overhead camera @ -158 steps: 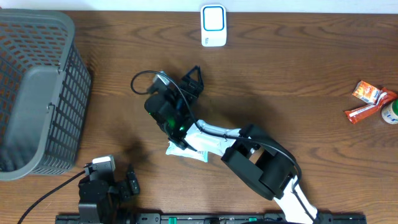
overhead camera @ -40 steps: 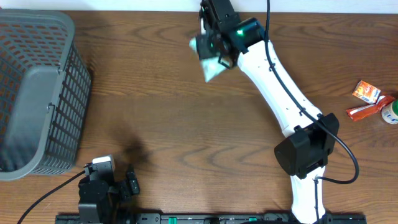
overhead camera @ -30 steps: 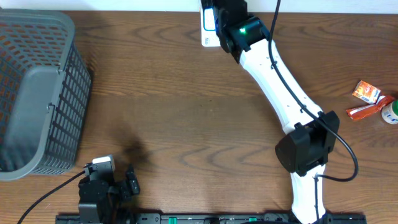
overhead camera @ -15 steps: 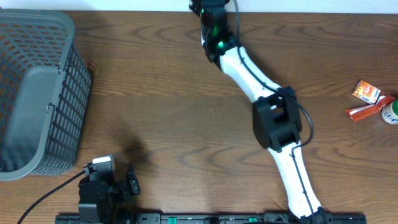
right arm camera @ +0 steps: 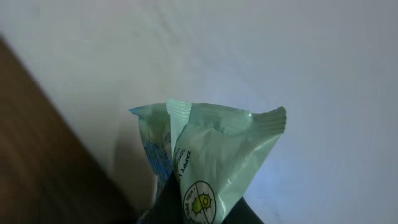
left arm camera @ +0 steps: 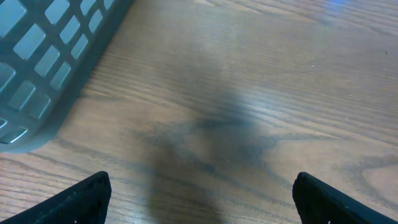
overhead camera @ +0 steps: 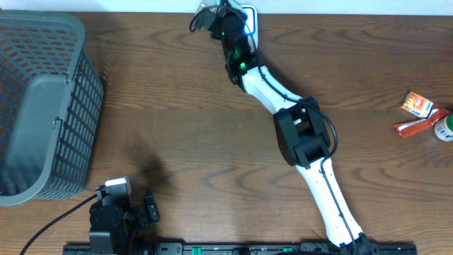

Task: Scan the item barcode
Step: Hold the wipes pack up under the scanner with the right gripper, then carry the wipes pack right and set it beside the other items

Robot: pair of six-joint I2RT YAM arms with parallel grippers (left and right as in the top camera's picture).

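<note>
1. The wooden tabletop (overhead camera: 177, 127) carries the job. A grey plastic basket (overhead camera: 78, 106) fills its left edge and takes no part in this step.
2. The right arm (overhead camera: 283, 99) stretches from the near edge to the far edge. The right gripper (overhead camera: 214, 15) hangs just left of the white barcode scanner (overhead camera: 249, 13), which the arm partly hides.
3. The left gripper (left arm camera: 199, 202) sits spread wide and empty at the near-left corner, over bare wood beside the basket. It is best left there, clear of the scan.
4. The mint-green snack packet (right arm camera: 217, 155) is pinched by its lower end in the right gripper's clenched jaws. Its crimped top edge points up against a pale wall.
5. The step in hand looks to be presenting the packet to the scanner, and the task seems well along.
6. To do it well, the wrist should likely turn so the printed panel faces the scanner window squarely. No barcode is readable from the wrist view, so the right face is uncertain.
7. The packet is folded and soft. A slow, steady pass just in front of the window should read better than a quick sweep.
8. An orange sachet (overhead camera: 417, 105) waits at the right edge, well apart.
</note>
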